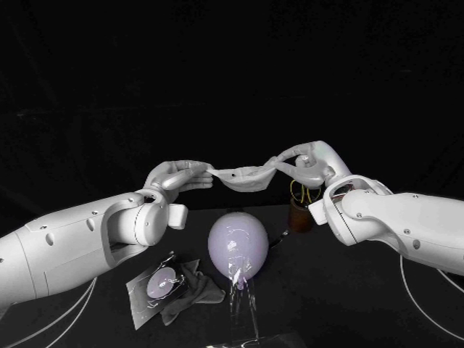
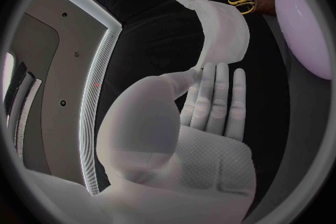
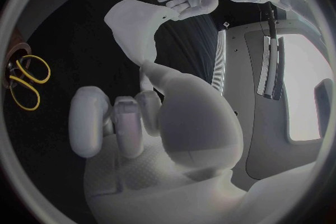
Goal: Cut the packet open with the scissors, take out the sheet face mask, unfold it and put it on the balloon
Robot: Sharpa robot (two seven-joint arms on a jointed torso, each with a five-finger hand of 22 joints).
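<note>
1. Black table under a dark backdrop, lilac balloon lying at its middle.
2. Left hand raised above the balloon, pinching the left end of the sheet face mask, other fingers stretched flat.
3. Right hand pinching the right end, mask sagging between.
4. Opened packet near left of the balloon.
5. Scissors upright in a brown holder far right, blades hidden.

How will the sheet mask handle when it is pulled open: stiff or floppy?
Probably floppy: the mask sags in a curve between the left robot hand and the right robot hand. Likely light, since finger pinches at its ends hold it up. It looks partly folded, so its layers may cling.
</note>
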